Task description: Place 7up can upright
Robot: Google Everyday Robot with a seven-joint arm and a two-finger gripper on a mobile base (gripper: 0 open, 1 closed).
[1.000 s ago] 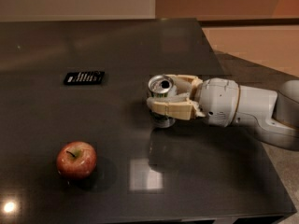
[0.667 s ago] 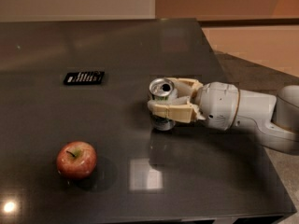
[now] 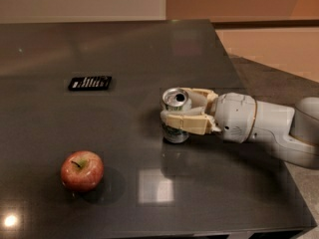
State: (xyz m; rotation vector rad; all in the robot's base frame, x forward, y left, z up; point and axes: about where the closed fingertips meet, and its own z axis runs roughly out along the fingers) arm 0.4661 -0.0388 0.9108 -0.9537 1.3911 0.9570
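Note:
The 7up can [image 3: 176,103] stands upright on the dark table [image 3: 124,49], right of centre, its silver pull-tab top facing up and green lettering low on its side. My gripper [image 3: 172,108] reaches in from the right at the end of the white arm. Its cream fingers [image 3: 187,123] lie on either side of the can and are opening, one in front and one behind. The can's base rests on or just above the tabletop; I cannot tell which.
A red apple [image 3: 81,171] sits at the front left of the table. A flat black rectangular device [image 3: 90,82] lies at the back left. The table's right edge runs just behind my arm, with tan floor beyond.
The gripper and the can have shifted a little to the right together. The apple and the black device have not moved.

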